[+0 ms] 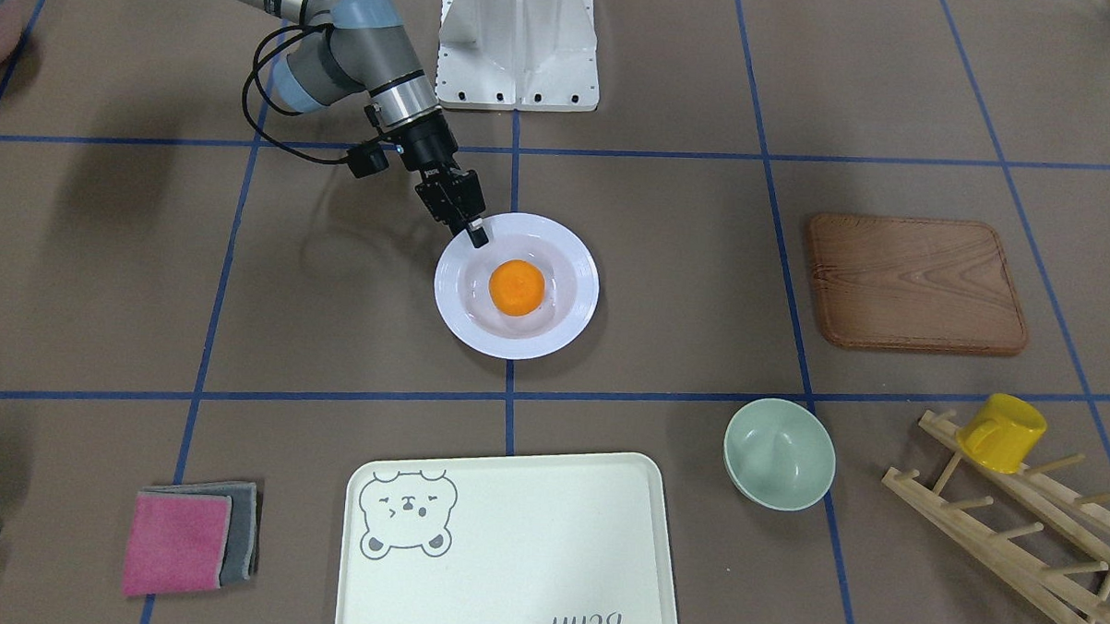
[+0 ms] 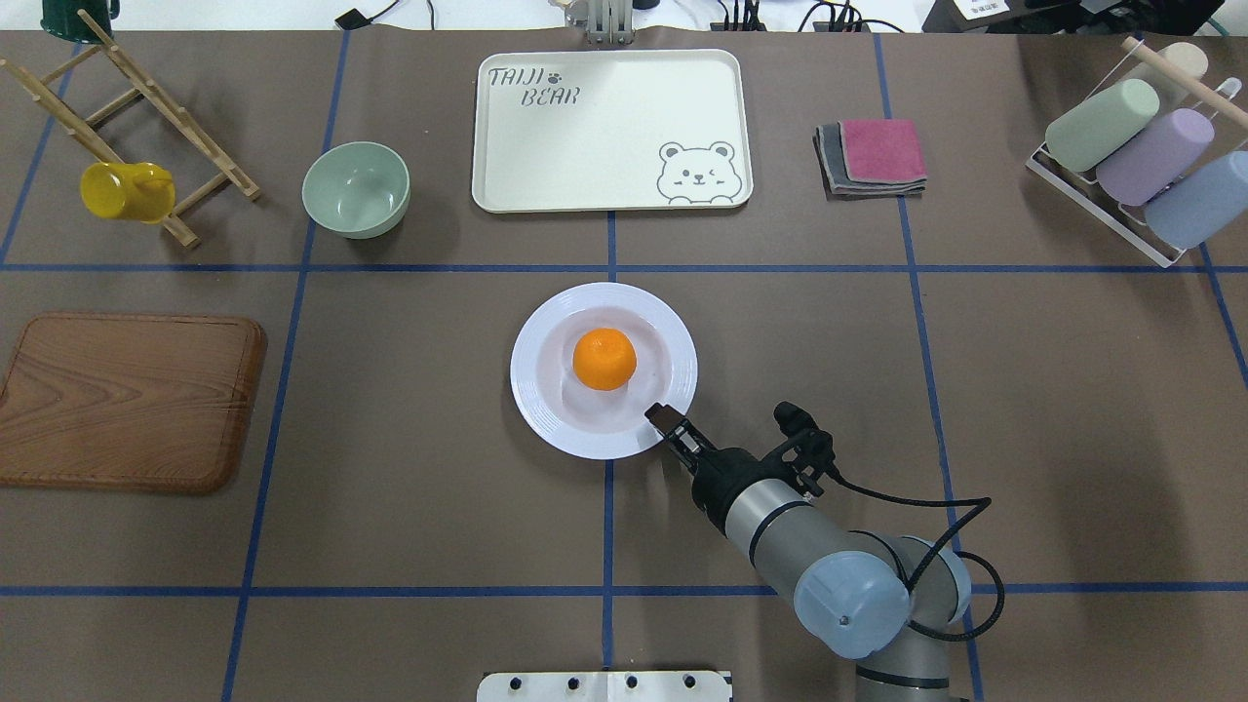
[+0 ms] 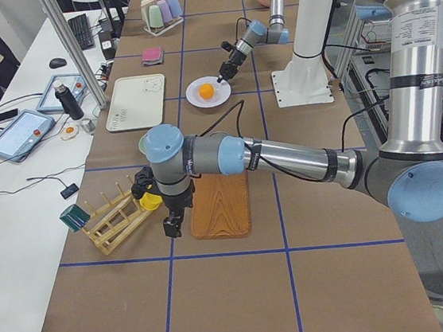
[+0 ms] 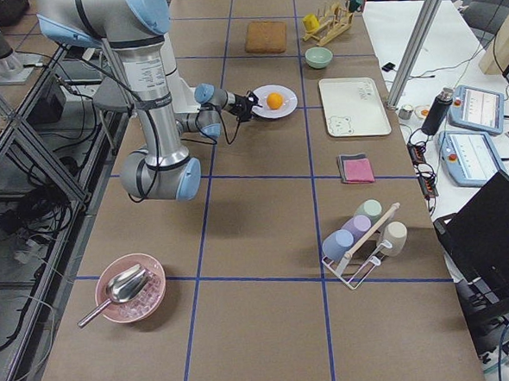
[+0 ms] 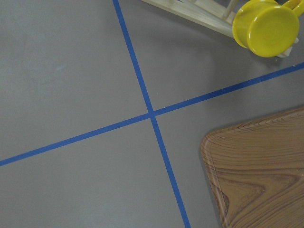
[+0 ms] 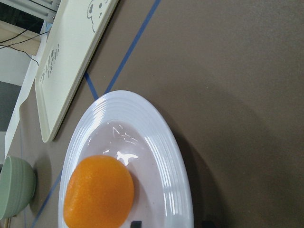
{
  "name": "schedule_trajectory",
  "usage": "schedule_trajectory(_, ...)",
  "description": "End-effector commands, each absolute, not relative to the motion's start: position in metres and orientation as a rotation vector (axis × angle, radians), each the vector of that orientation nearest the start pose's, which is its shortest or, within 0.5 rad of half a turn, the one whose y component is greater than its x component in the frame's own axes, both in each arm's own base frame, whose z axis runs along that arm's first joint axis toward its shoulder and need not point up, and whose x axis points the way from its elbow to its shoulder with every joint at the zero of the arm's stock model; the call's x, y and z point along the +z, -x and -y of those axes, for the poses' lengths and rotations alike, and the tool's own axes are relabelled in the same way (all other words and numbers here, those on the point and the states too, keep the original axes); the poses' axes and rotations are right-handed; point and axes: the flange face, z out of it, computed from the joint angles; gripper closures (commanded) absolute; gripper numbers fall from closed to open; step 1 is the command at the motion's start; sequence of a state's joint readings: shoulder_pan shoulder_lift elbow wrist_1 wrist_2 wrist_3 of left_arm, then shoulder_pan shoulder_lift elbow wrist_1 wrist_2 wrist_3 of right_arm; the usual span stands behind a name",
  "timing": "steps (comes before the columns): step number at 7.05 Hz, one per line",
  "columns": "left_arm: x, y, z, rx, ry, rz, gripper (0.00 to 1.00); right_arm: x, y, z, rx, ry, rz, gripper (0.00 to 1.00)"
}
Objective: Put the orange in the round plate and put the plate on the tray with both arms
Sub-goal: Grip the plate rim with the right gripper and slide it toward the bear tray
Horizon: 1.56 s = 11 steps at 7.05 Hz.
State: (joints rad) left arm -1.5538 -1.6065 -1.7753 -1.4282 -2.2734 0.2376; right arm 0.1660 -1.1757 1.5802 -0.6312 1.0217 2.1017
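Observation:
The orange [image 1: 516, 287] [image 2: 604, 358] [image 6: 99, 192] lies in the middle of the round plate [image 1: 578, 304] [image 2: 531, 390] [image 6: 164, 161], which rests flat on the table. My right gripper [image 1: 477, 238] [image 2: 660, 417] [image 6: 172, 223] is at the plate's rim on the robot's side, open, one fingertip inside the rim and the other outside it. The tray [image 1: 528, 551] [image 2: 585, 146] lies bare beyond the plate. My left gripper [image 3: 171, 228] hangs over the table beside the wooden board; it is open.
A wooden board [image 1: 916, 283] and a pale-green bowl [image 1: 779, 454] lie on the left arm's side. A yellow cup [image 1: 1003, 431] hangs on a wooden rack. Folded cloths [image 1: 187, 539] sit beside the tray. A rack of cups [image 2: 1141, 166] stands far right.

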Motion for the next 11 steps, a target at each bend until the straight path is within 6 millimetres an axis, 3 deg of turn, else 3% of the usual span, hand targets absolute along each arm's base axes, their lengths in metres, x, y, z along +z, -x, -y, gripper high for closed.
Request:
schedule_trajectory(1,0.562,0.061,0.494,0.277,-0.172,-0.689,0.01,0.318,0.589,0.29,0.953,-0.228,1.434,1.0)
schedule_trajectory(4,0.57,0.061,0.48,0.26,-0.151,-0.695,0.01,0.308,0.573,0.301,1.119,-0.235,1.53,1.0)
schedule_trajectory(6,0.563,0.062,0.46,0.263,-0.162,-0.7,0.01,0.297,0.55,0.305,1.18,-0.211,1.705,1.0)
schedule_trajectory(7,0.561,0.063,0.458,0.262,-0.166,-0.7,0.01,0.29,0.542,0.316,1.205,-0.218,1.73,1.0)
schedule_trajectory(9,0.561,0.063,0.458,0.262,-0.166,-0.7,0.01,0.265,0.508,0.377,1.363,-0.207,1.827,1.0)
schedule_trajectory(10,0.561,0.063,0.458,0.262,-0.166,-0.7,0.01,0.274,0.503,0.418,1.444,-0.244,1.787,1.0)
schedule_trajectory(11,0.561,0.063,0.458,0.261,-0.165,-0.7,0.01,0.271,0.521,0.471,1.527,-0.305,1.682,1.0)
